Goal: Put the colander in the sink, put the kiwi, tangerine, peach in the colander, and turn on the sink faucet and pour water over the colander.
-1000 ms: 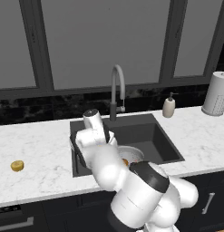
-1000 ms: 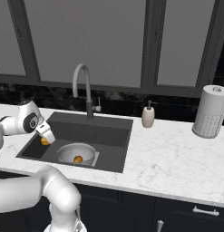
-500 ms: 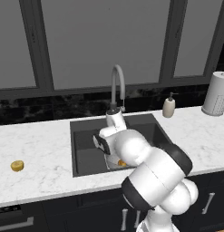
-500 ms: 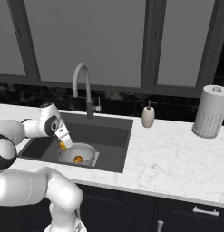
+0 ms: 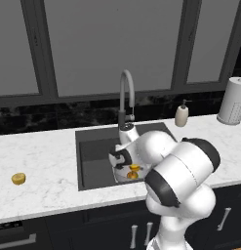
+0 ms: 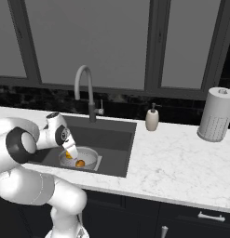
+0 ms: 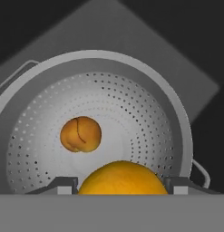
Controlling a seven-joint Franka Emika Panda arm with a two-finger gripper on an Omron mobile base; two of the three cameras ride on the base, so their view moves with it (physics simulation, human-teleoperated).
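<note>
A: Left base view, report.
B: The sink [image 5: 95, 156] occupies the centre of the white counter [image 5: 39, 193]. The sink faucet [image 5: 126, 100] stands at its 12 o'clock edge. The arm's white bulk covers the basin's right half and most of the colander [image 5: 123, 175]; an orange fruit [image 5: 133, 168] shows beside the gripper [image 5: 127, 168]. The kiwi [image 5: 18, 178] lies on the counter at 9 o'clock, well apart from the sink. A soap dispenser [image 5: 181, 114] and a white perforated cylinder [image 5: 232, 101] stand toward 2 o'clock.

A: Right base view?
B: The colander [image 6: 86, 158] sits on the sink floor [image 6: 114, 139]. The gripper [image 6: 72, 154] hangs over its 9 o'clock rim, clamped on an orange fruit [image 6: 69, 155]. A second orange-brown fruit [image 6: 80, 163] rests inside. The faucet [image 6: 86, 90] rises at 12 o'clock; dispenser [image 6: 152, 118] at 2 o'clock, cylinder [image 6: 215, 114] at 3 o'clock.

A: Hand view?
B: The colander [image 7: 145, 108] is directly below. The peach [image 7: 80, 133] lies on its perforated floor, left of centre. The tangerine [image 7: 122, 179] at 6 o'clock is grasped between the two fingertips [image 7: 63, 185] and hides the near rim.
</note>
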